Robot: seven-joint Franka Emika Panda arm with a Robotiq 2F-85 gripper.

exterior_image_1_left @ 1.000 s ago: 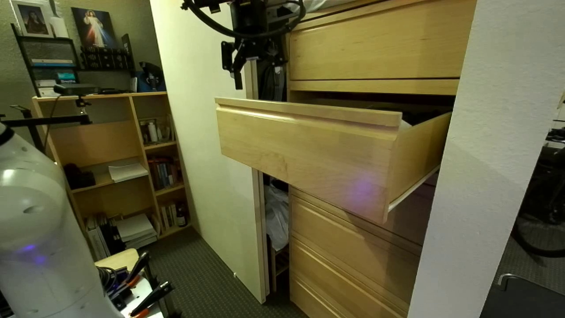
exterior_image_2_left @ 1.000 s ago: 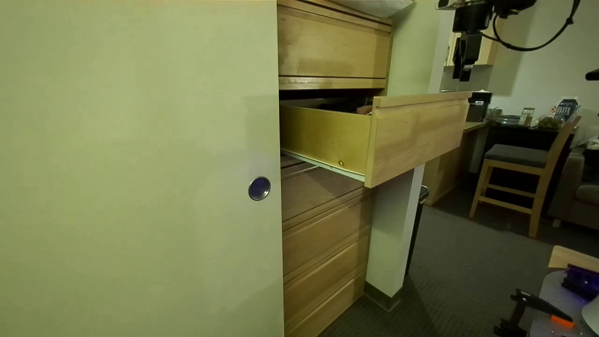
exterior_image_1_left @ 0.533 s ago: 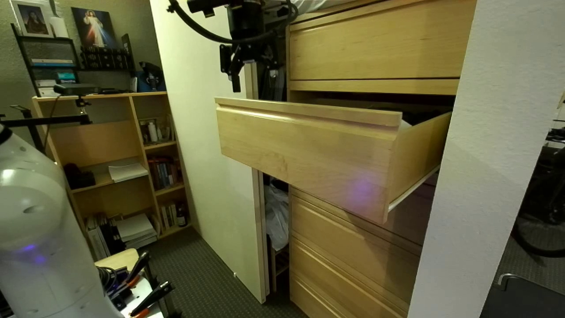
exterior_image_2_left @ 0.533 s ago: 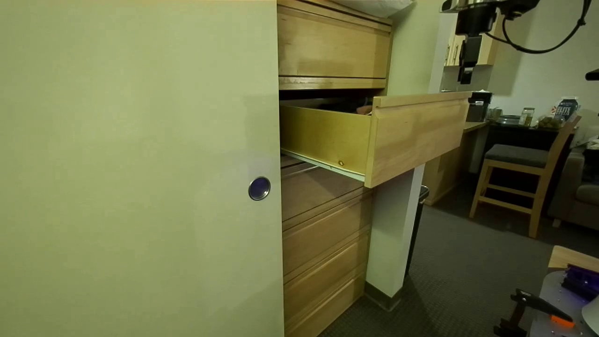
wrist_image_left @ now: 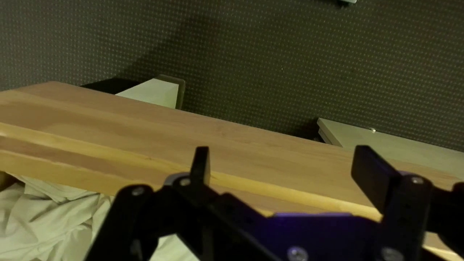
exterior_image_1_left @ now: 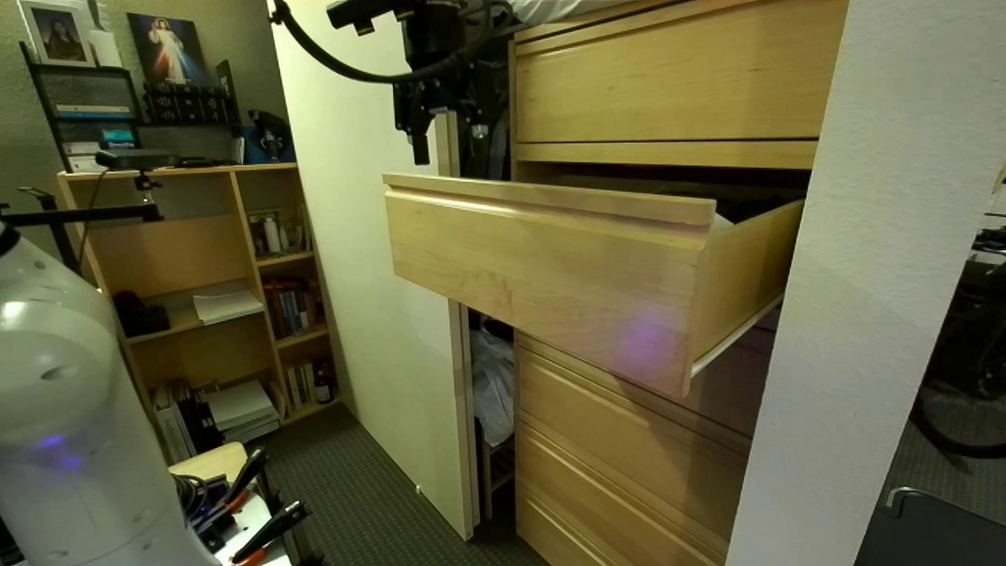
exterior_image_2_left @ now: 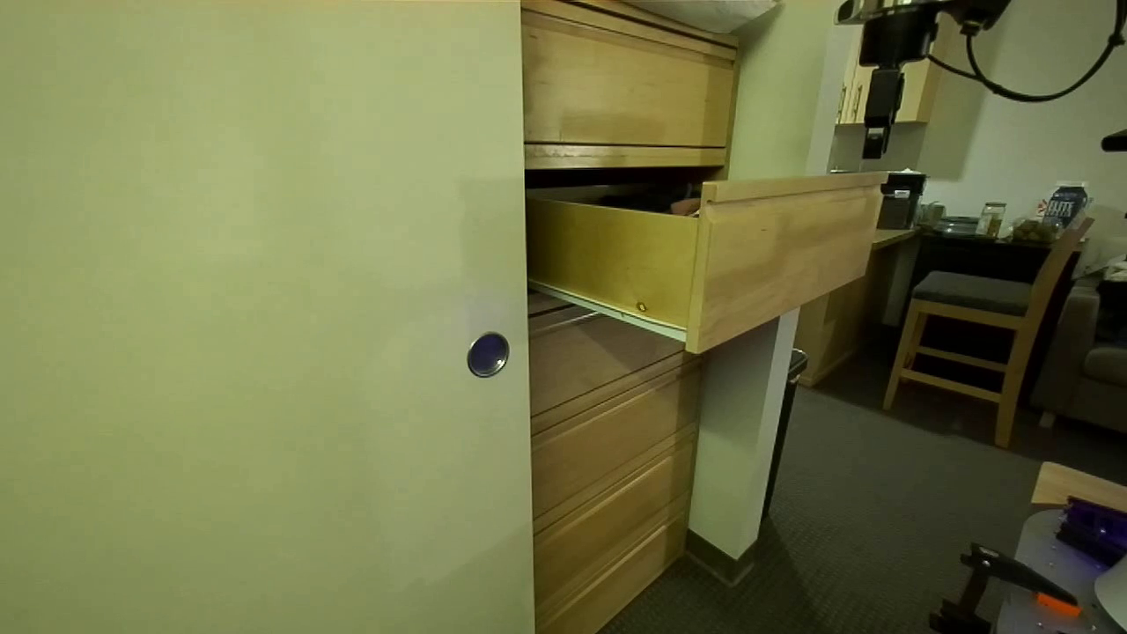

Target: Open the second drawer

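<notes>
The second drawer stands pulled well out of the blond-wood chest in both exterior views. Its front is flat, with a groove below the top edge. In the wrist view the front panel crosses the picture at a slant, and pale cloth lies inside the drawer. My gripper hangs fingers down above the drawer front's top edge, apart from it. In an exterior view it also shows above the front's far end. In the wrist view its two fingers are wide apart with nothing between them.
The top drawer above is shut, as are the lower drawers. A cream door panel stands beside the chest and a white wall end on its other side. A bookshelf and a clamp table stand farther off.
My gripper has dropped slightly and the wrist has turned, with its cable swinging outward. The drawer has not moved.
</notes>
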